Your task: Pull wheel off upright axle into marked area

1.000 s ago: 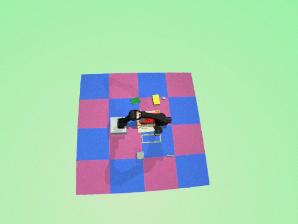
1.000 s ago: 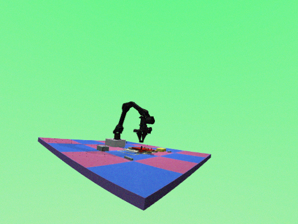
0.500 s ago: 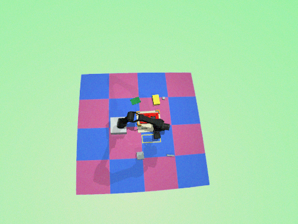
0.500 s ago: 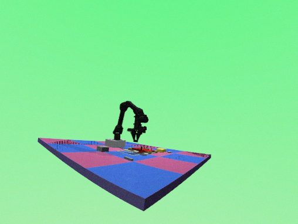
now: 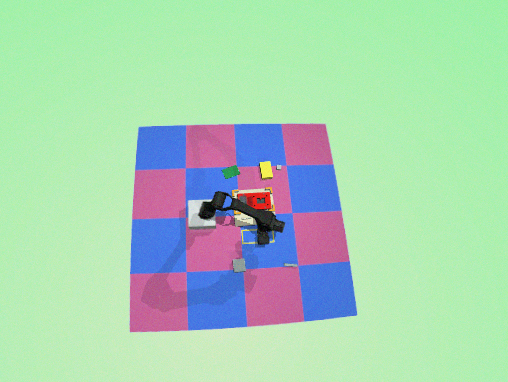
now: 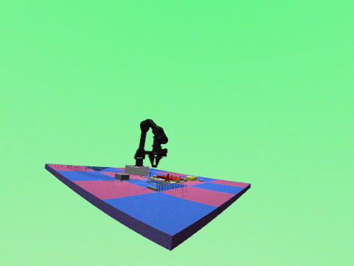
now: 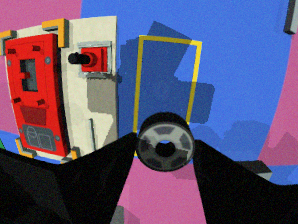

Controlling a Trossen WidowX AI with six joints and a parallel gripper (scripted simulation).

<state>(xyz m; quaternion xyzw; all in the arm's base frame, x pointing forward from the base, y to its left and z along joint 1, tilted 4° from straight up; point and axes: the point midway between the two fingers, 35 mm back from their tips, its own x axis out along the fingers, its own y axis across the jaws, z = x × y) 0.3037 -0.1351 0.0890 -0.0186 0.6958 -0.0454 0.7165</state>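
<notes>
My gripper [image 7: 165,142] [image 6: 154,166] is shut on the wheel [image 7: 179,156], a dark tyre with a grey spoked hub, held between the fingertips well above the table. The wheel's hole faces the wrist camera. The upright axle [image 7: 79,58], a black peg on a red block, stands bare on the cream plate at upper left in the wrist view. The marked area, a yellow outline [image 7: 138,75] [image 5: 242,237], lies beside that plate. In the wrist view the wheel overlaps its near end; from above, the hand hides part of it.
A red panel [image 7: 37,117] [image 5: 260,201] sits between orange corner brackets on the cream plate [image 7: 107,30]. A yellow block [image 5: 266,170], a green piece [image 5: 230,172] and a small grey cube [image 5: 279,167] lie beyond it. A grey block [image 5: 239,265] [image 6: 122,176] and a thin grey bar [image 5: 290,265] lie on the opposite side.
</notes>
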